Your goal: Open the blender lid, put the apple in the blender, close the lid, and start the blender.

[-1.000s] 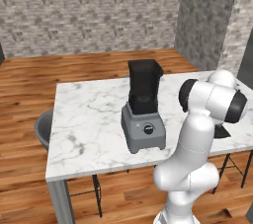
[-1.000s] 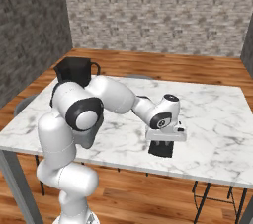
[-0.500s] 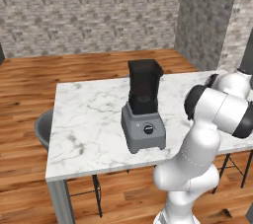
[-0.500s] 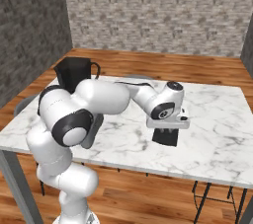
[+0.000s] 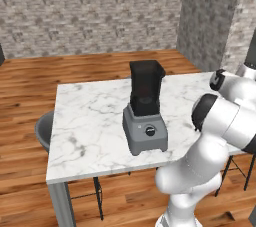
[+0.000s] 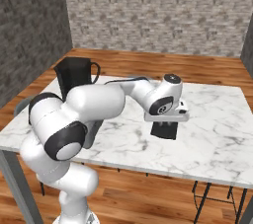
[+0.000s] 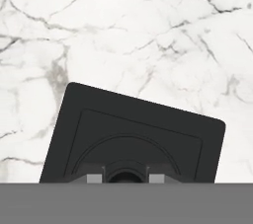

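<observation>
**Lid in hand, jar open**

The end effector (image 6: pixel 167 119) is pinched down on the lid (image 7: pixel 132 138) — a flat black square, gripped at its centre knob and hanging just over the marble worktop (image 6: pixel 217 134), well to the right of the blender (image 5: pixel 145 116). From where I stand the jar top looks open, so I'd say the first steps are finished: the apple is already in and the lid needs only to go back on.

The apple I cannot pick out anywhere on the slab. The next move, I reckon, is to raise the lid and carry it back to the blender to close it.

Room is generous. Bare marble lies all around the lid, the near edge of the worktop is not far off, and the far right edge is well apart. The arm's own elbow bulks large between base and blender — that is the one thing crowding the way back.
</observation>
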Available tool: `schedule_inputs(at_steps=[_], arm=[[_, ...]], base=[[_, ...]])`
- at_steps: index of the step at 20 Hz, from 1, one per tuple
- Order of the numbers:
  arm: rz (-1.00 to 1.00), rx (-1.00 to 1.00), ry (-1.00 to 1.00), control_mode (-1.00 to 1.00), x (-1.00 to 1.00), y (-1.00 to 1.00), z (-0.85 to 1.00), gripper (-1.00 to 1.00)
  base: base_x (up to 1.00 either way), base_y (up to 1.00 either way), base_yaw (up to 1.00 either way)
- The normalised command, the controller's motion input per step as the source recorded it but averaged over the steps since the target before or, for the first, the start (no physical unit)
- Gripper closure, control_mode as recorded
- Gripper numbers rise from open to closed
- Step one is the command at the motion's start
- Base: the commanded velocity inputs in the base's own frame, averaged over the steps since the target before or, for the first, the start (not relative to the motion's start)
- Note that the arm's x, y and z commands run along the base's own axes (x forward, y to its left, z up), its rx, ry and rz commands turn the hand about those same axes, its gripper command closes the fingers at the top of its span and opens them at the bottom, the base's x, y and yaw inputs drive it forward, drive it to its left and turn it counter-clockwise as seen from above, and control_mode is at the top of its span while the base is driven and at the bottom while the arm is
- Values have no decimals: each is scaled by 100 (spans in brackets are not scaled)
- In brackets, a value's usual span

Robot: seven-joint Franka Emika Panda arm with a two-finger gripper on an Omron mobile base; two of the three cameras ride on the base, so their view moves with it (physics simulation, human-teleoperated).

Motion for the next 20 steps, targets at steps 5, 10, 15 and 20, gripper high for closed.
schedule_inputs(at_steps=[5,10,15,20], arm=[[-12,0,-1,-100,-20,17,60,100],[-9,0,-8,-100,-36,32,100,100],[-4,0,-8,-100,-44,45,100,100],[-1,-2,-2,-100,-36,53,100,100]], base=[[0,0,0],[0,0,0],[0,0,0],[0,0,0]])
